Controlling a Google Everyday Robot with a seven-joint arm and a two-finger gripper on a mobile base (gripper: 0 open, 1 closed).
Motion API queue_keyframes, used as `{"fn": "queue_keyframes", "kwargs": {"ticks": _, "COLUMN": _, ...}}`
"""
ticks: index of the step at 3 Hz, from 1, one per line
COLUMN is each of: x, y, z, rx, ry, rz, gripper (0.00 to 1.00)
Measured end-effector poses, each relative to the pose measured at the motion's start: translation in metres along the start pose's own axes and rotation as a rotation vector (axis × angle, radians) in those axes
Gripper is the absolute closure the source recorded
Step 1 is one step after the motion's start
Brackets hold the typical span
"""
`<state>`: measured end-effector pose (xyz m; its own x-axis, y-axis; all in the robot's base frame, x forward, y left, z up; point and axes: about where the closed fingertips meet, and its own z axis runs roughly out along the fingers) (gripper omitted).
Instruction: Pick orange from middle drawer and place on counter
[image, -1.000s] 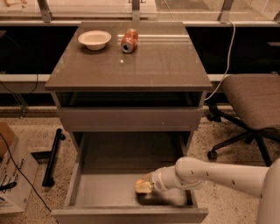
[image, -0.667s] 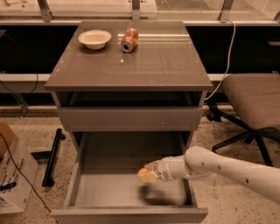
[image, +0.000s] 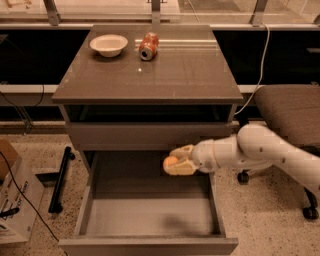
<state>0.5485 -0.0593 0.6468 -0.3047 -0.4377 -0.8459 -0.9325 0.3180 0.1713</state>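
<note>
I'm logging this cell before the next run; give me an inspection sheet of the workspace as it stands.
Surface: counter, glossy grey-brown, carries two items at its back.
Job's things: orange held above the open middle drawer, not yet on the counter.
Clutter: white bowl; soda can lying on its side.
Grippers: tool shut on the orange, over the drawer's rear right.
Cables: white cable hanging right of the cabinet; black cable on the floor, left.
Surroundings: office chair right; cardboard box and black bar on the floor, left.
</note>
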Motion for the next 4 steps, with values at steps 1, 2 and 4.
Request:
{"fn": "queue_keyframes", "kwargs": {"ticks": 1, "x": -0.069, "y": 0.028, "z": -0.05, "rx": -0.061, "ry": -0.008, "rz": -0.131, "gripper": 1.0}}
{"fn": "queue_keyframes", "kwargs": {"ticks": 2, "x": -0.146, "y": 0.048, "z": -0.104, "rx": -0.129, "ry": 0.01, "rz": -0.285, "gripper": 1.0}}
{"fn": "queue_keyframes", "kwargs": {"ticks": 4, "x": -0.213, "y": 0.033, "z": -0.138, "rx": -0.115, "ry": 0.007, "rz": -0.393, "gripper": 1.0}}
